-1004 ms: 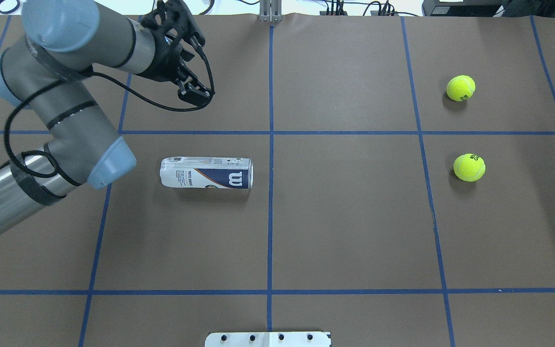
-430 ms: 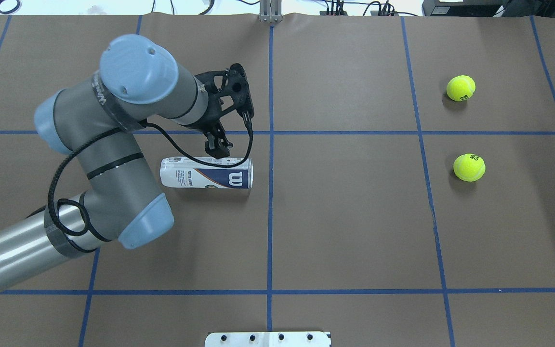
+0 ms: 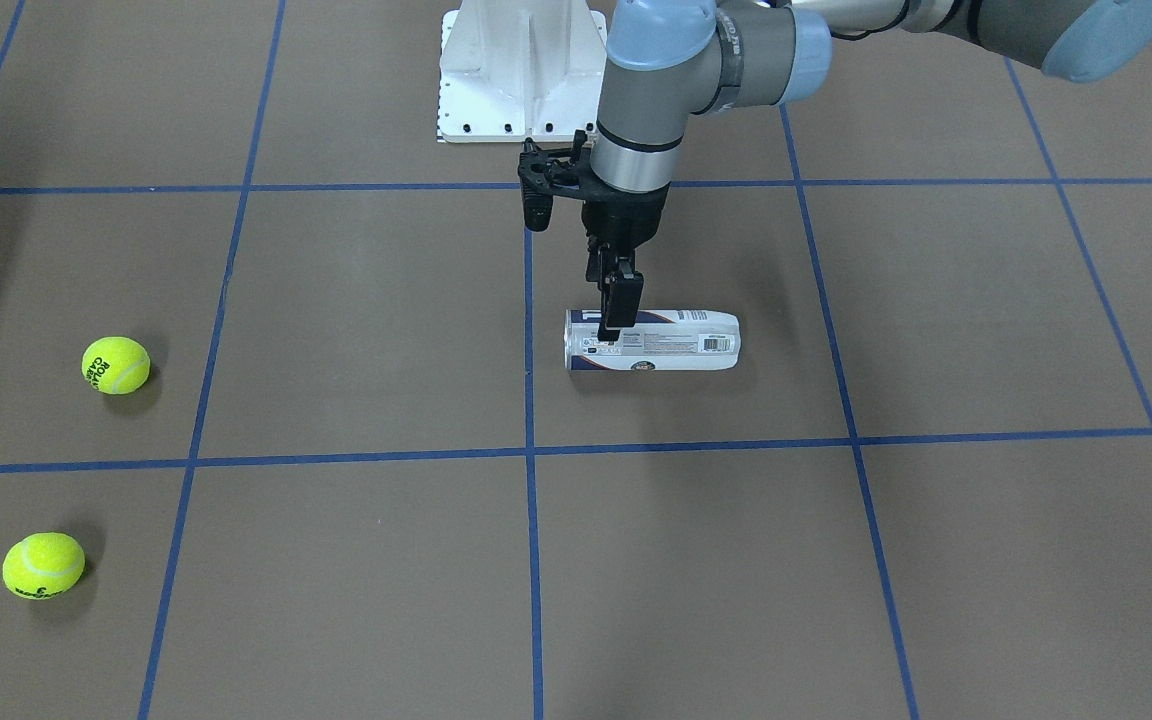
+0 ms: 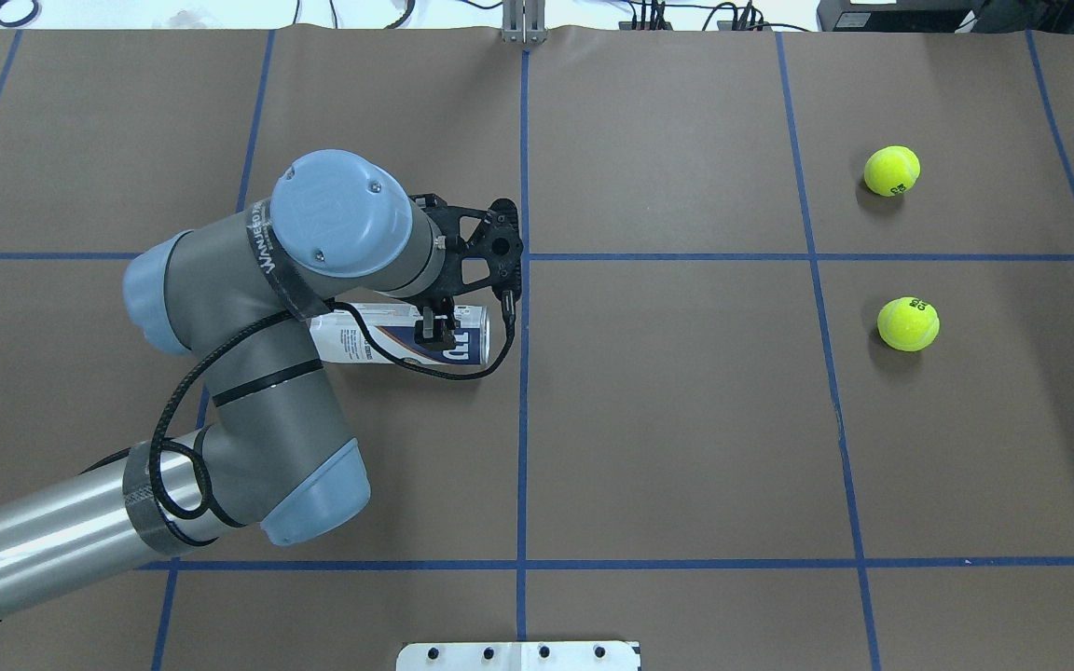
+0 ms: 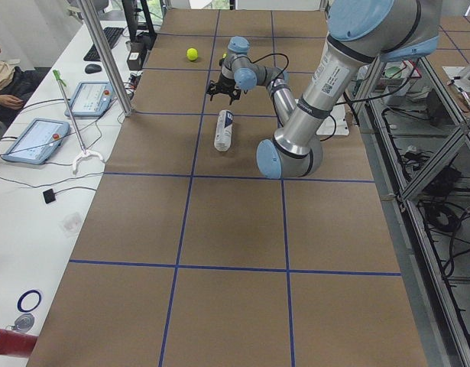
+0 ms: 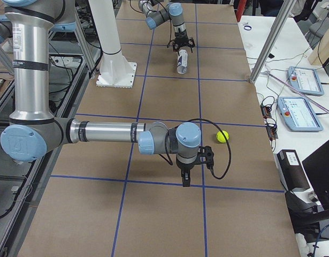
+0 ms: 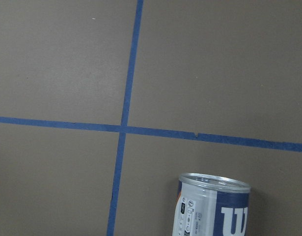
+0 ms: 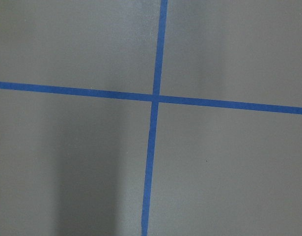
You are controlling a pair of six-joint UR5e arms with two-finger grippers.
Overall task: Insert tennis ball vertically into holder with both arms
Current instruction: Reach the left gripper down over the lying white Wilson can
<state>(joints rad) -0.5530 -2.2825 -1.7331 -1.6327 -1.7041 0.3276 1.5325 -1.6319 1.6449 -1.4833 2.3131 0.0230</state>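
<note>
Starting at the left, we see the left arm [image 4: 248, 308] bent over the table [image 4: 686, 447], with the left gripper [image 3: 618, 318] pointing straight down over the holder [image 3: 671, 342]. Its fingers are wide open, and they're holding nothing. The tips don't touch the can.

The holder lies on its side just left of the centre tape line [image 4: 523, 419], metal rim end facing right toward that line. The gripper sits over that rim end.

Over on the right, well apart from the holder, are two balls, one far [image 4: 891, 171] and one nearer [image 4: 908, 323].

The right arm [image 6: 105, 131] reaches low across the table, right gripper [image 6: 185, 182] aimed down near a ball. We can't tell how wide it is.
</note>
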